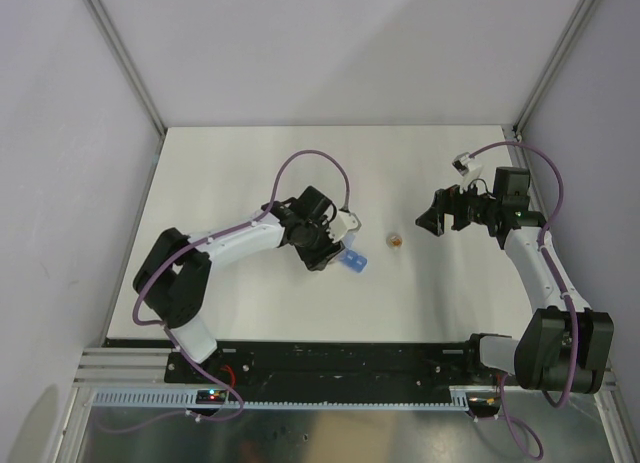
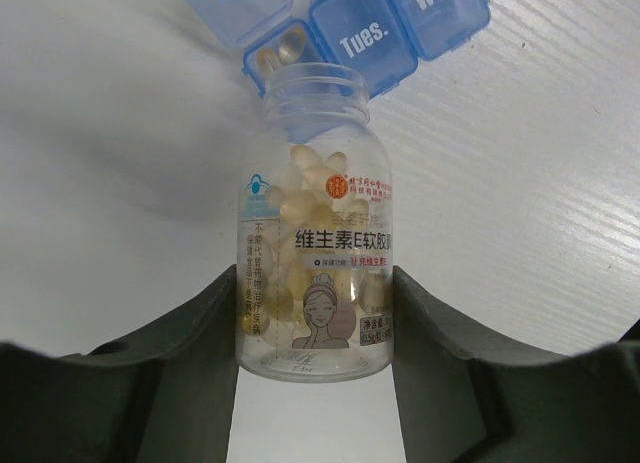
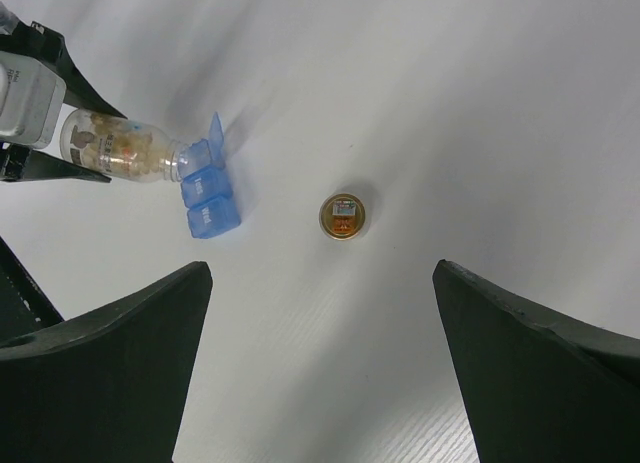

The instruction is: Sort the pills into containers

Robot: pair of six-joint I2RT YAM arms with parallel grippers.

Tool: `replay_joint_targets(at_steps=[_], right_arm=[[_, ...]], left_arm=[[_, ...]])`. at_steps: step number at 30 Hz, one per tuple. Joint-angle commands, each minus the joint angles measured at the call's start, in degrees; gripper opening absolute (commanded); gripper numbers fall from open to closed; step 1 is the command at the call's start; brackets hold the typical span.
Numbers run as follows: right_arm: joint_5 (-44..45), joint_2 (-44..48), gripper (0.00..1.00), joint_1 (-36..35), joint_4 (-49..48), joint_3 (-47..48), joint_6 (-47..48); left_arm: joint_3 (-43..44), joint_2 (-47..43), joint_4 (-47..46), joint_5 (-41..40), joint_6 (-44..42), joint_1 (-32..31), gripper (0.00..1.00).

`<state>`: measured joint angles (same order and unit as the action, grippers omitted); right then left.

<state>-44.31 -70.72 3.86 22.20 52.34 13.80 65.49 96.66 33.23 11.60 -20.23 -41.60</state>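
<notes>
- Dark fingers (image 2: pixel 200 353) of the left gripper (image 2: pixel 315 313) are filling the bottom of the left wrist view, and they are clamping a clear plastic bottle (image 2: pixel 316 233) by its lower body, one on each side.
- Pale yellow pills (image 2: pixel 310 178) are sitting inside that bottle, piled from its shoulder down behind the printed label.
- Uncapped, the bottle's mouth is pointing away from the gripper and is resting right at the edge of the light-blue pill box (image 2: pixel 390 68).
- One compartment (image 2: pixel 280 51), directly in front of the mouth, is standing open with its lid (image 2: pixel 235 8) flipped back; something pale is showing inside it, though I cannot tell what it is.
- Next to it, the lid marked "Tues." is lying closed, and so is the one beyond it.
- From the right wrist view, the bottle is lying almost level, and the pill box is sitting flat on the table (image 1: pixel 250 313), near its middle.
- To the right of the pill box, apart from it, a small amber-brown round object (image 3: pixel 342 216) is standing alone on the table.
- Further right, the right gripper (image 3: pixel 321 267) is hovering above the table with its fingers spread wide and nothing between them.
</notes>
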Motion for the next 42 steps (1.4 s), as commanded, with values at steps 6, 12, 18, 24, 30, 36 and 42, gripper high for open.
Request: replay_joint_targets(at_steps=[6,12,18,24,30,36,42], right_arm=[[-1.28,0.89,0.99,0.26,-0.53,-0.09,0.71],[-1.37,0.87,0.99,0.27,-0.50,-0.13,0.77],[-1.33,0.61,0.99,0.27,-0.55,-0.13,0.75],[-1.17,0.32,0.99,0.27,-0.55,-0.17,0.65],[-1.14,0.18,0.99,0.27,-0.61,-0.09,0.57],[-1.19,0.45,1.00,0.28,-0.62,-0.13,0.34],[-1.30,0.40,0.99,0.23,-0.70,-0.13,0.05]], left_arm=[[2.73,-0.54,0.26,-0.81,-1.37,-0.32,0.00],[2.10,-1.19,-0.37,-0.97,-1.18,-0.37,0.00],[0.04,-3.17,-2.97,-1.70,-0.91,-0.32,0.00],[-2.03,-4.97,-5.24,-1.86,-0.74,-0.35,0.00],[-4.45,-7.07,-7.74,-1.92,-0.27,-0.38,0.00],[-7.10,-9.11,-10.73,-1.66,0.32,-0.34,0.00],[-10.61,-11.65,-14.80,-0.41,0.99,-0.35,0.00]])
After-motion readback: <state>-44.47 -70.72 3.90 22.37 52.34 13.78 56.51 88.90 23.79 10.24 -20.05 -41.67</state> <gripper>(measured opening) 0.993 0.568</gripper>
